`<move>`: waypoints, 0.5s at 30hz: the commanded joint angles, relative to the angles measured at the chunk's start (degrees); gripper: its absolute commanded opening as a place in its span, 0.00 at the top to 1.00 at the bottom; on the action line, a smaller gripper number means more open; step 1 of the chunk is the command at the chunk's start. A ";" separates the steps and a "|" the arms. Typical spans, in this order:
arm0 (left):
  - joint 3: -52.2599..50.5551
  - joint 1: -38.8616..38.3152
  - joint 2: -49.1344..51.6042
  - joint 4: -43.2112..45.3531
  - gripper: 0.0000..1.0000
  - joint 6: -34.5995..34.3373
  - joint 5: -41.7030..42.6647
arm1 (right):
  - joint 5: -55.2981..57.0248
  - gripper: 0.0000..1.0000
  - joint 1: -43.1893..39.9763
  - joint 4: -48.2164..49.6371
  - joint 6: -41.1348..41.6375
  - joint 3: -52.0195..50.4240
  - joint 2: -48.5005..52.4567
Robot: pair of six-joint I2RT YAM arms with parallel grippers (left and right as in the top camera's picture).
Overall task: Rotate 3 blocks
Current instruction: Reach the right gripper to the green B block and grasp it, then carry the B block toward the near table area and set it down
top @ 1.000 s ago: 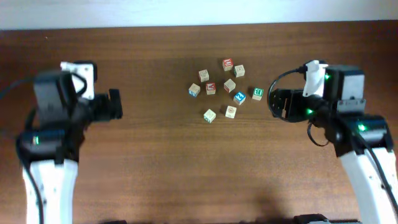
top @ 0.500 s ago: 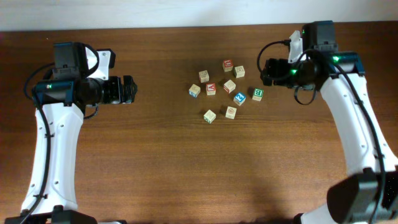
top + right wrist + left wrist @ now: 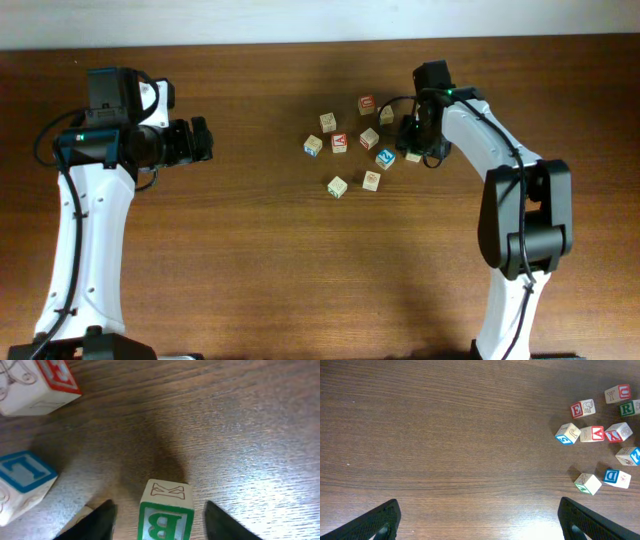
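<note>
Currently right gripper straddles green-letter block, jaws apart, not touching (left gripper wide open).

The left arm is built of long, rounded white shells joined by black cylindrical joints, with a boxy black housing, a white bracket and a small green light. A thin black cable loops beside it. The black left gripper has finely ribbed matte fingers. The right arm is likewise white and black, with one broad black link, a second green light and a black right gripper with tapered fingers.
</note>
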 commanded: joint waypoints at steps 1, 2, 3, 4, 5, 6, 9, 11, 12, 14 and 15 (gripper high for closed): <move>0.98 0.17 0.81 0.35 0.01 -0.61 -0.48 | 1.40 0.58 0.57 -0.17 0.66 0.74 0.94; 0.98 0.17 0.81 0.68 0.01 -0.59 -0.46 | 1.36 0.61 0.57 -1.11 0.66 0.76 0.92; 0.98 0.17 0.81 1.01 0.01 -0.59 -0.44 | 1.36 0.63 0.57 -1.73 0.66 0.76 0.83; 0.98 0.17 0.83 1.03 0.01 -0.59 -0.44 | 1.36 0.66 0.57 -2.34 0.66 0.92 0.72; 0.98 0.17 0.83 1.03 0.01 -0.59 -0.46 | 1.33 0.67 0.57 -3.54 0.66 1.05 -0.17; 0.98 0.17 0.83 1.03 0.01 -0.57 -0.46 | 1.36 0.69 0.57 -4.55 0.66 1.44 -0.70; 0.98 0.17 0.81 1.05 0.01 -0.57 -0.44 | 0.55 0.76 0.57 -12.24 -0.07 5.99 -2.51; 0.98 0.17 0.81 1.05 0.01 -0.57 -0.44 | -6.36 0.76 0.63 -19.80 -4.63 9.73 -2.86; 0.98 0.17 0.83 1.03 0.01 -0.57 -0.46 | -11.37 0.76 0.68 -23.08 -6.69 9.88 -2.86; 0.98 0.17 0.81 1.31 0.01 -0.57 -0.42 | -19.58 0.75 2.21 -29.29 -12.92 9.86 -2.86; 0.98 0.17 0.83 1.66 0.01 -0.57 -0.42 | -20.70 0.76 3.82 -31.34 -14.43 9.86 -2.86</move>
